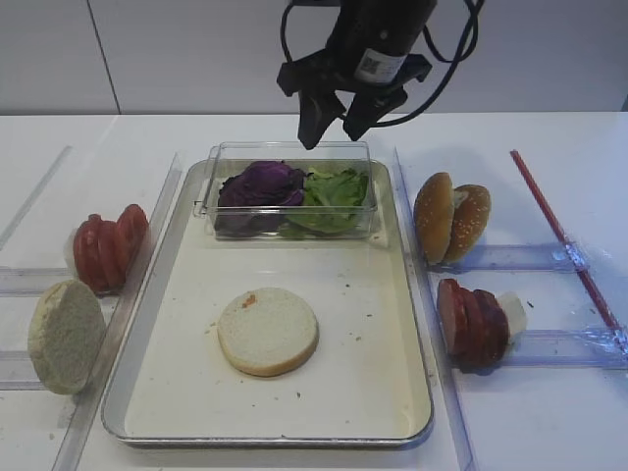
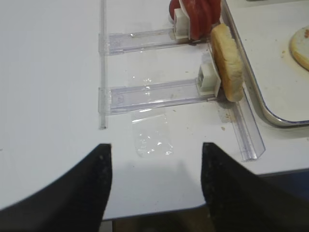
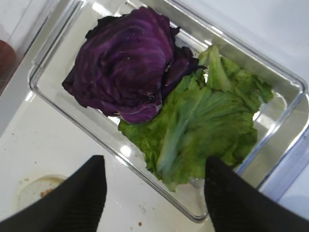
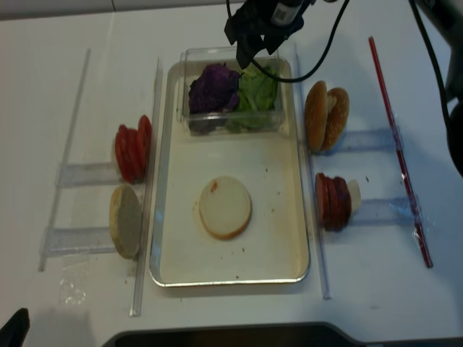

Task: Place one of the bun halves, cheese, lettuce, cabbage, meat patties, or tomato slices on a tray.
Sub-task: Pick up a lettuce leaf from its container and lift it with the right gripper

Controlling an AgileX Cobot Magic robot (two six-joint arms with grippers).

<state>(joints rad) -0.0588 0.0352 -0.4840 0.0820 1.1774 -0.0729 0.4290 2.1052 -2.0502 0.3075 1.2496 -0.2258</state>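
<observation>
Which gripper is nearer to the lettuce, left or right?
Right. The right gripper hangs open just above the lettuce in the clear box; the left gripper is far off, beyond the table's near-left edge.

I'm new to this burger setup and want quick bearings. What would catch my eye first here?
The purple cabbage and green lettuce glow side by side in a clear plastic box at the tray's far end, with the right gripper poised open above them. One pale bun half lies cut face up in the tray's middle.
</observation>
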